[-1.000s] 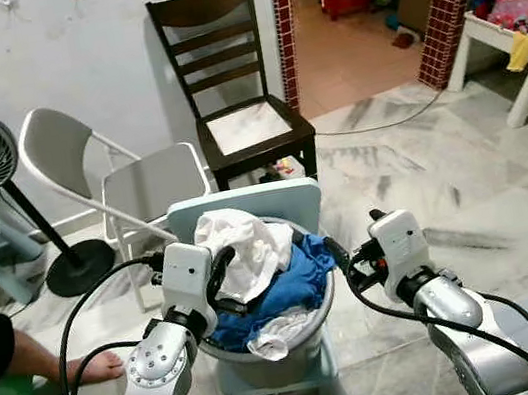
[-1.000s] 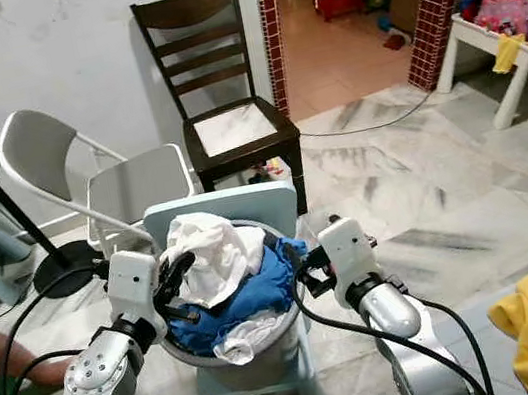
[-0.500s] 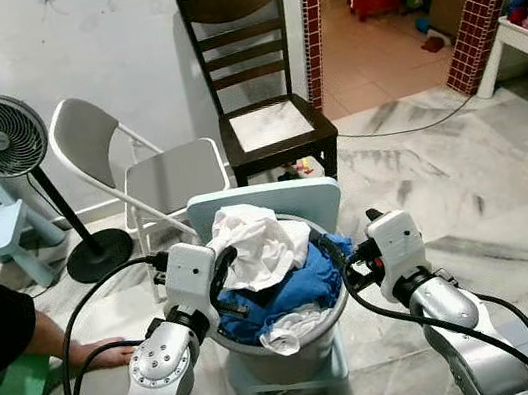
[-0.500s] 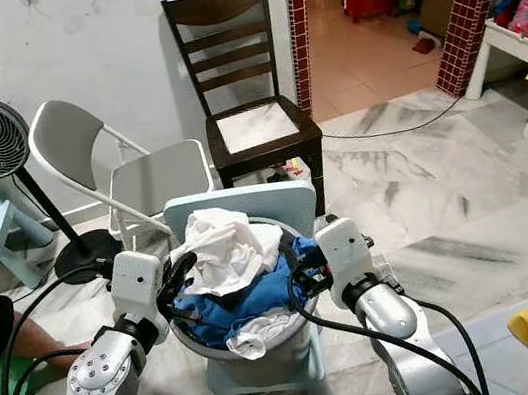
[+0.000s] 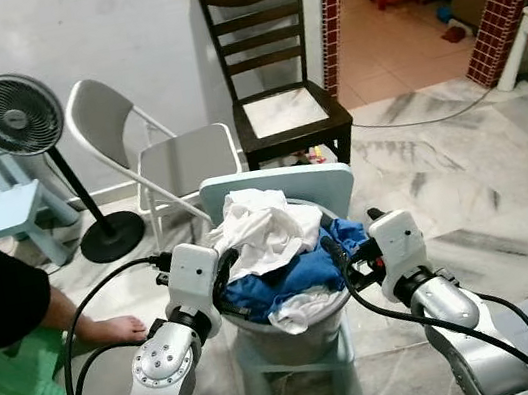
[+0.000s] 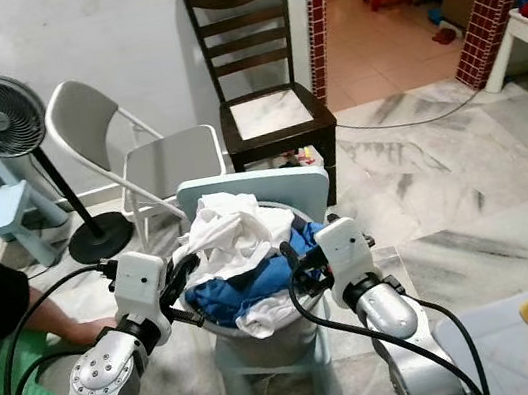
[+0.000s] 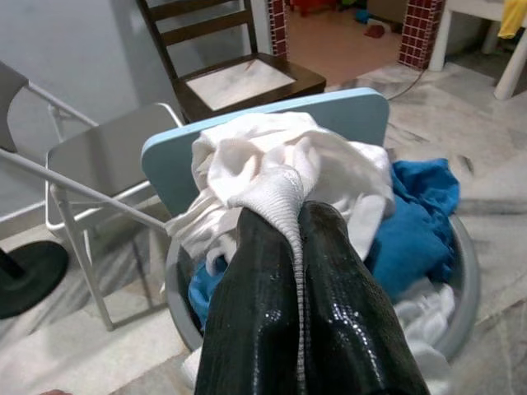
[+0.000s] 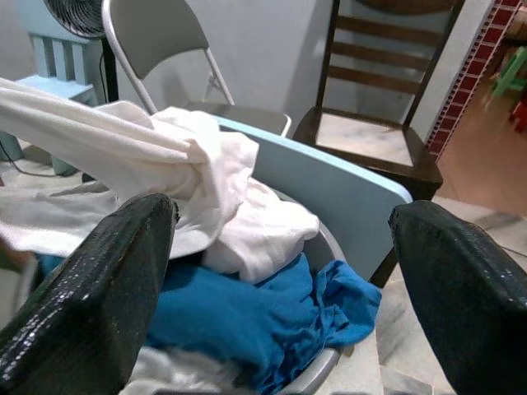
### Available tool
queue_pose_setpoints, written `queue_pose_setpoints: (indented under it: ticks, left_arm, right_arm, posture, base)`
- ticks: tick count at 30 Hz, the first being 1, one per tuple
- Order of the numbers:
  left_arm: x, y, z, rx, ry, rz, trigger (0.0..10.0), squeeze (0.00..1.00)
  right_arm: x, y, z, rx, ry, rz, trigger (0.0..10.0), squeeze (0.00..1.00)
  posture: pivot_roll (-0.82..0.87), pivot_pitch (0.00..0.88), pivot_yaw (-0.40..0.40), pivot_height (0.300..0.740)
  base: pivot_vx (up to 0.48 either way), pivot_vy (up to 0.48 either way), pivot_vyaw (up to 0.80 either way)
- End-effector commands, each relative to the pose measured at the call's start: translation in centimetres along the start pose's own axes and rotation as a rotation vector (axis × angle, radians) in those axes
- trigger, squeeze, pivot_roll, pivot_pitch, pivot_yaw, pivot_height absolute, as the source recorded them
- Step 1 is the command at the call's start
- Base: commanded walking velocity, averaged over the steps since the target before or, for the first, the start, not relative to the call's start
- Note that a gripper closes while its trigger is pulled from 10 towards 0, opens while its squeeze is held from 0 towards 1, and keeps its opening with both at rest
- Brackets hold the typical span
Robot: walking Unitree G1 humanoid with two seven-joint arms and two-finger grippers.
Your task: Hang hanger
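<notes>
Camera panned left, left tool (image 7: 300, 247) pinching white cloth (image 5: 264, 228)

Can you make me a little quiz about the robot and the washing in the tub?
1. True or false: the left pincer is shut on the white cloth.
2. What colour is the cloth under the white one? A red, B blue, C green.
3. Fill in: the tub stands on a pale blue ____.

Key: 1 true. 2 B, the blue cloth. 3 chair. The right pincer is open beside the tub.
</notes>
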State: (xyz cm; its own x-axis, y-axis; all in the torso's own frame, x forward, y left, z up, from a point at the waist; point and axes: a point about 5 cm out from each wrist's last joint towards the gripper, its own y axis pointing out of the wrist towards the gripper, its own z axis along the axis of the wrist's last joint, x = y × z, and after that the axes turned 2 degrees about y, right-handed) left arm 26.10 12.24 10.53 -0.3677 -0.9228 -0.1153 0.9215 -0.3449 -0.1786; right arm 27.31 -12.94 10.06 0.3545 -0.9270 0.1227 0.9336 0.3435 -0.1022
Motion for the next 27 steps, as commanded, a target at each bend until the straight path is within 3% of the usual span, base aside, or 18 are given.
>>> queue_pose_setpoints:
  ticks: [1,15,21,27]
  left_arm:
    - [0.1,0.0,0.1,0.001,0.002,-0.002,10.0,0.0]
    - [0.3,0.1,0.2,0.007,-0.001,-0.02,10.0,0.0]
    - [-0.3,0.0,1.0,0.076,-0.054,-0.041,10.0,0.0]
    - [0.2,0.2,1.5,0.102,-0.061,-0.066,10.0,0.0]
  right_arm:
    - [0.3,0.0,0.0,0.0,-0.01,-0.006,10.0,0.0]
    - [0.3,0.0,-0.1,-0.002,-0.011,-0.008,10.0,0.0]
    - [0.3,0.0,0.0,0.001,-0.01,-0.006,10.0,0.0]
    - [0.2,0.0,-0.1,0.002,-0.012,-0.005,10.0,0.0]
  posture:
    - [-0.08,0.0,0.062,0.74]
    - [-0.08,0.0,0.06,0.74]
    - [-0.08,0.0,0.06,0.74]
    - [-0.08,0.0,0.059,0.74]
  base:
    - [0.0,0.0,0.0]
    - [-0.366,0.0,0.0]
    - [0.0,0.0,0.0]
    - [0.0,0.0,0.0]
